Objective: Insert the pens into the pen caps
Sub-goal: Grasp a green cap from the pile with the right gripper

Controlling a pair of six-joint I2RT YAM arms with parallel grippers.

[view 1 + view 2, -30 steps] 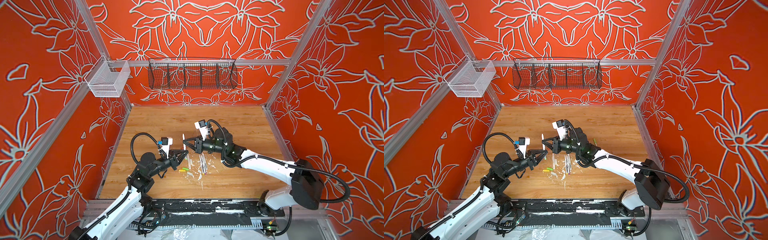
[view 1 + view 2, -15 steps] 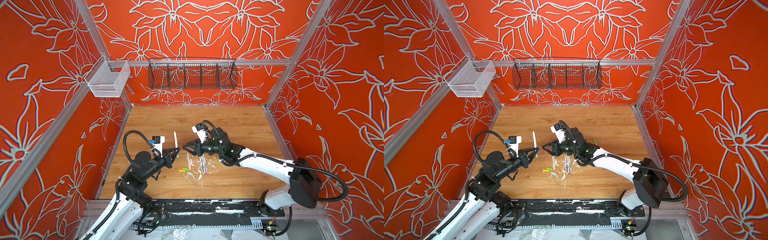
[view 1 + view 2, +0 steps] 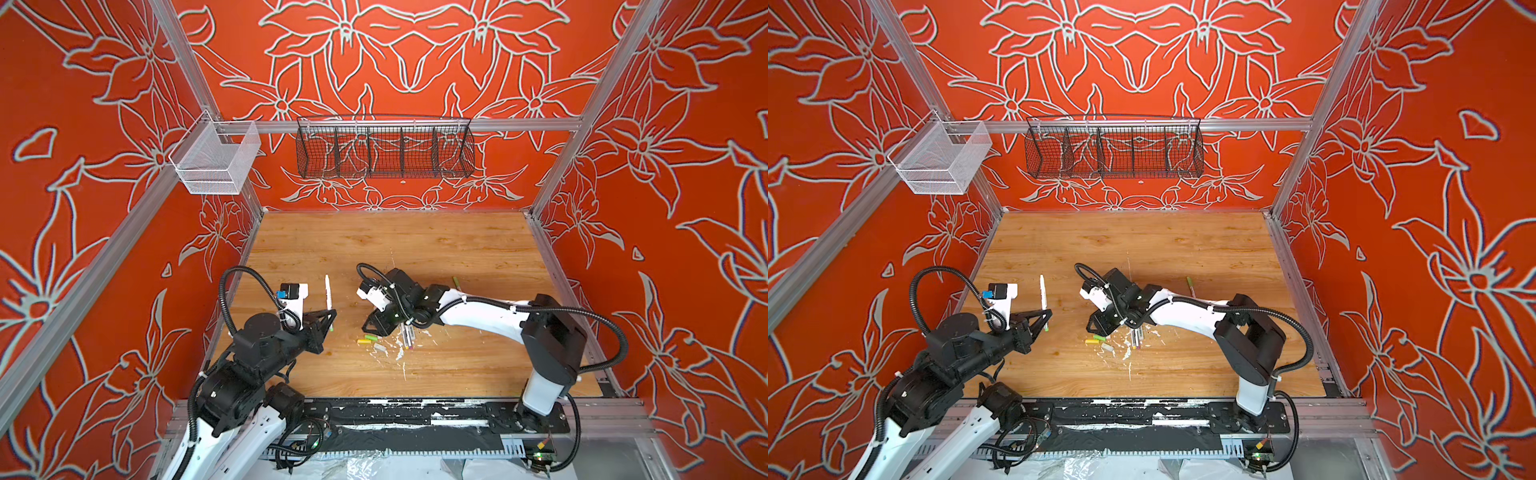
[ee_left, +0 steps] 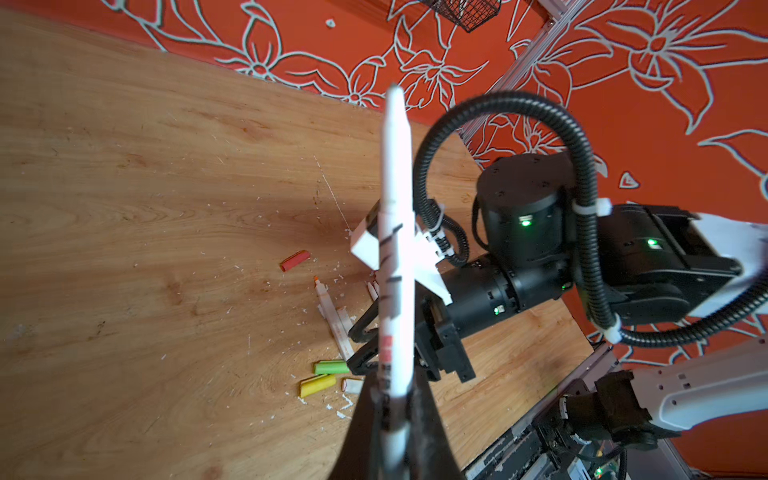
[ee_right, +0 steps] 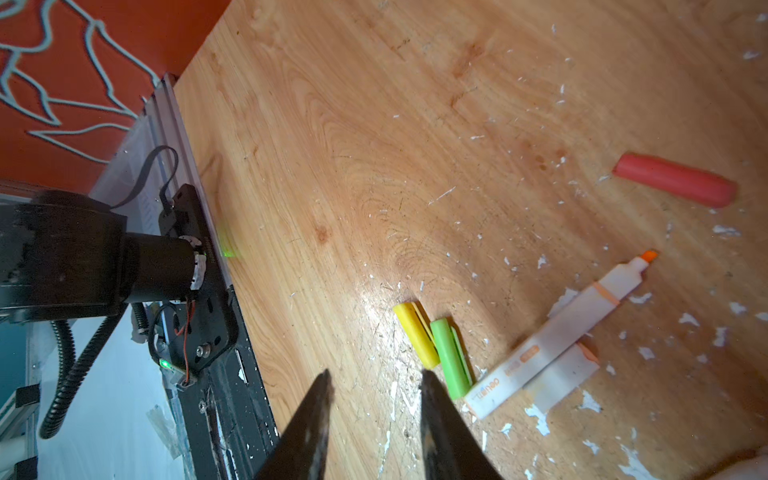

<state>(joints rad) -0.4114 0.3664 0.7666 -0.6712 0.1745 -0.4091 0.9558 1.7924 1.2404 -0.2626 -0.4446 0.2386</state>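
Pen [image 4: 395, 166], white, upright in left claw [image 3: 329, 312]: clamped low on barrel, pointed end up, prob. so cap can go on from above. Right claw [image 5: 374, 382] open, empty, just over yellow cap [image 5: 415, 334] & green cap [image 5: 449, 357] lying side by side on tabletop [image 3: 415, 249]; looks lined up to grab one. Orange-tip pen [image 5: 561, 332] beside them, red cap [image 5: 675, 185] further off.

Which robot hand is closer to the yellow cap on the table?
The right one. The right gripper hangs open right beside the yellow cap. The left gripper is farther off, toward the left in a top view, clamped on a white pen.
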